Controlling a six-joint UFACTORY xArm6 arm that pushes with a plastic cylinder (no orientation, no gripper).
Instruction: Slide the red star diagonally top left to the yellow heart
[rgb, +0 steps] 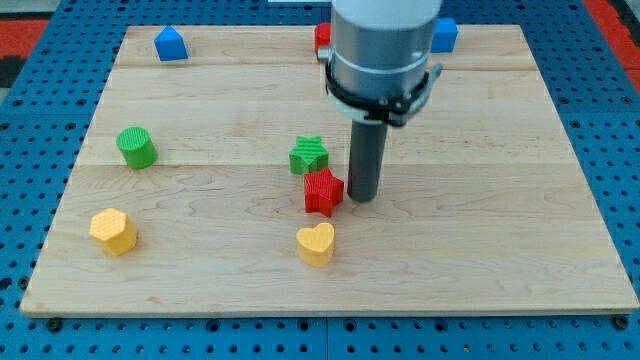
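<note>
The red star (322, 191) lies near the middle of the wooden board (500, 250). The yellow heart (316, 244) lies just below it toward the view's bottom, a small gap apart. A green star (309, 156) touches the red star's upper left side. My tip (362, 196) stands on the board just right of the red star, close to or touching its right edge. The arm's grey body (384, 50) rises above it toward the view's top.
A green cylinder (136, 148) stands at the left. A yellow block (113, 232) lies at the lower left. A blue block (171, 44) sits at the top left. A red block (322, 40) and a blue block (445, 34) show partly behind the arm.
</note>
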